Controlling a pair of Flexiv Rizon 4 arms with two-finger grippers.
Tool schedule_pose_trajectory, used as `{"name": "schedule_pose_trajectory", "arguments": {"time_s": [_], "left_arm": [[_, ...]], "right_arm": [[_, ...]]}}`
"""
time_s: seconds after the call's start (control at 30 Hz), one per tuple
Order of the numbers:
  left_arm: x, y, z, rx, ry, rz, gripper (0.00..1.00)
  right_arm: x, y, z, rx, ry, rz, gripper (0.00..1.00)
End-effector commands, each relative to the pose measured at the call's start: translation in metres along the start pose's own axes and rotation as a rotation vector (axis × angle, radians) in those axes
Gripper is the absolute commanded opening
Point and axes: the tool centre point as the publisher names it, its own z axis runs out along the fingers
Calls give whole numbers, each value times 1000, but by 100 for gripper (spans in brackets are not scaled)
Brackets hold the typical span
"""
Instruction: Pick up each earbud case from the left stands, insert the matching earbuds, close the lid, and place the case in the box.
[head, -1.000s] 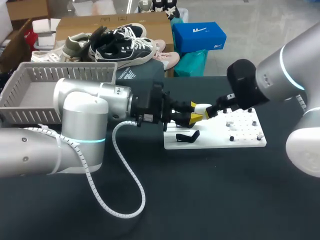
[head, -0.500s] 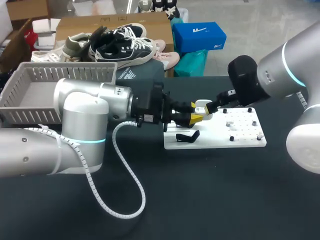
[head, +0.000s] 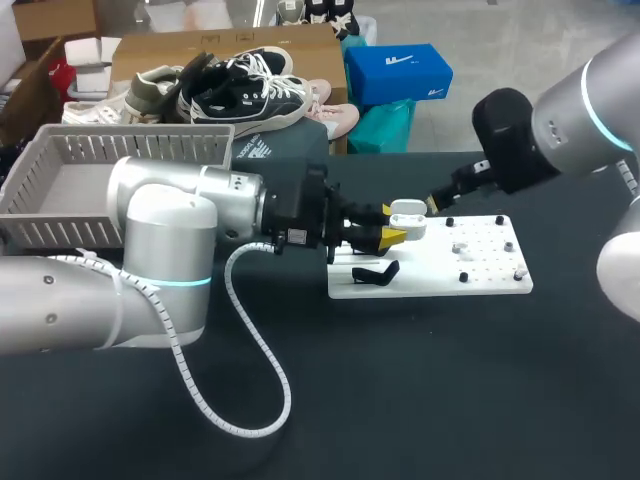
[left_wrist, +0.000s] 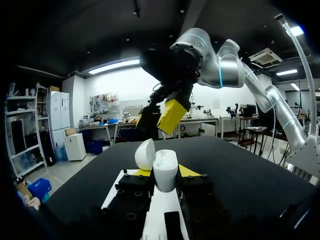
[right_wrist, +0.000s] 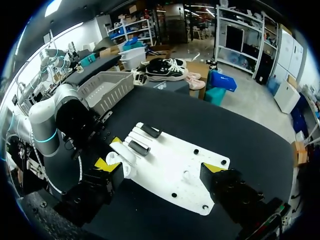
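A white earbud case (head: 408, 216) with its lid raised sits between the yellow fingertips of my left gripper (head: 392, 224), which is shut on it just above the left end of the white board (head: 430, 283). In the left wrist view the case (left_wrist: 165, 169) stands upright between the fingers, its lid (left_wrist: 145, 154) tipped to one side. My right gripper (head: 438, 201) hovers open a short way right of the case and does not touch it. In the right wrist view its wide-apart fingers (right_wrist: 214, 168) frame the board (right_wrist: 175, 170) and the held case (right_wrist: 122, 159).
A grey slatted basket (head: 130, 132) stands at the table's back left. On the board are a black stand (head: 375, 272) near its left end and several small pegs and parts (head: 462, 248) on its right half. Two dark pieces (right_wrist: 139, 147) lie on its stands.
My right gripper has drawn back from the case, up and to the right. My left gripper has stayed in place with the case.
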Motion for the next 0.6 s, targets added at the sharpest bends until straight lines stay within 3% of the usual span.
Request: {"name": "schedule_pose_trajectory", "arguments": {"time_s": [0.03, 0.33, 0.6], "left_arm": [[0, -2, 0, -6, -1, 1, 0], [0, -2, 0, -6, -1, 1, 0], [0, -2, 0, -6, -1, 1, 0]], "right_arm": [[21, -4, -32, 130, 6, -3, 100], [58, -33, -45, 350, 139, 41, 100], [84, -44, -38, 410, 237, 48, 100]]}}
